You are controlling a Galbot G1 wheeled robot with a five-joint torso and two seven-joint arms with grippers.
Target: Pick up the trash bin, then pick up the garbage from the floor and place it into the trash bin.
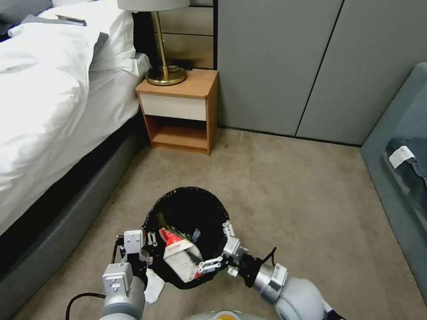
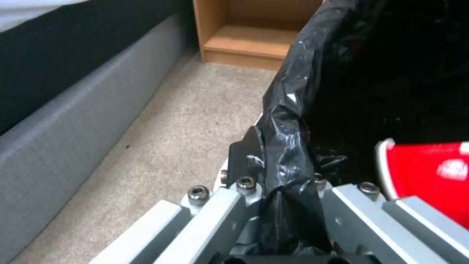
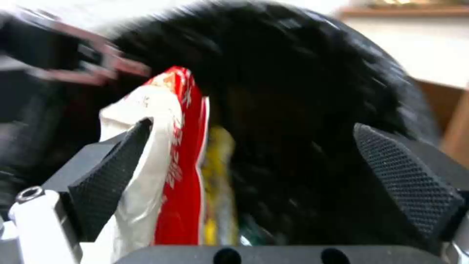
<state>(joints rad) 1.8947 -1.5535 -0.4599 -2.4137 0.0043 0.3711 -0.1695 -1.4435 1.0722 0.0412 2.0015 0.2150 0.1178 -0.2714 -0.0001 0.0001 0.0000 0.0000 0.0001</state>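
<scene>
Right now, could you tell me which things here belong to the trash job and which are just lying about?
Job:
round black-lined trash bin, rim pinched by left gripper
red-and-white snack wrapper inside it, by open right gripper

Lying about:
wooden nightstand
brass lamp
white bed

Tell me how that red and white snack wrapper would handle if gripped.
The red and white snack wrapper is creased, so probably floppy and light. Its glossy film may slip against the open right claw. It leans in the black-lined trash bin and likely crumples rather than breaks.
</scene>
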